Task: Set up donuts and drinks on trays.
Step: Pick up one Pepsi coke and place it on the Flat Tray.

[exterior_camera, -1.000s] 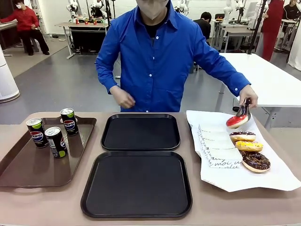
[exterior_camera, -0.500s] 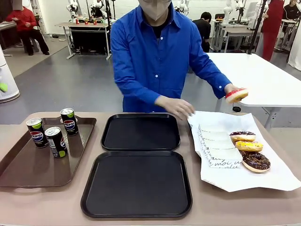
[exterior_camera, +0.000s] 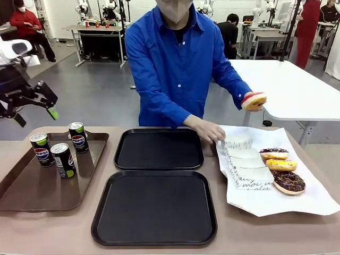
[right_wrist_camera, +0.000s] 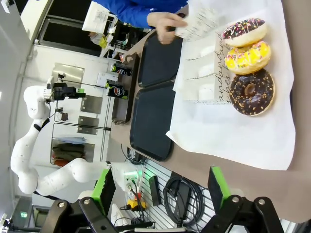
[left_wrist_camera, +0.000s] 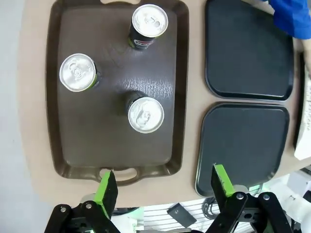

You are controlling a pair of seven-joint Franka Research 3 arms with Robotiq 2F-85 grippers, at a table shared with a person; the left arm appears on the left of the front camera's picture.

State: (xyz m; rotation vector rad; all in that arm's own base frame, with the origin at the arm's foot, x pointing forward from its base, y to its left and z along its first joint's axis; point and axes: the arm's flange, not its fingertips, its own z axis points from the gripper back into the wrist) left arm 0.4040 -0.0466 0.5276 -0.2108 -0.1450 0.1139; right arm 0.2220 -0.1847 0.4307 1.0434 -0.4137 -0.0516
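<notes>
Setup barely begun: drinks [exterior_camera: 64, 159] near, donuts [right_wrist_camera: 248, 56] waiting

Front view: my left claw [exterior_camera: 36, 116] hangs spread high above the brown tray [exterior_camera: 32, 196], where three drinks stand; both black trays [exterior_camera: 154, 207] lie bare. Left wrist view: silver tops below me; they look stiff, slick, weighty, so I'd pinch mid-body. Right wrist view: my right claw [right_wrist_camera: 160, 187] is spread, well back from the soft, fragile donuts on white paper [right_wrist_camera: 233, 141]

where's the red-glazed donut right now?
Front view, far right: the red-glazed donut is held up by the person, above the white paper with the other three donuts.
</notes>
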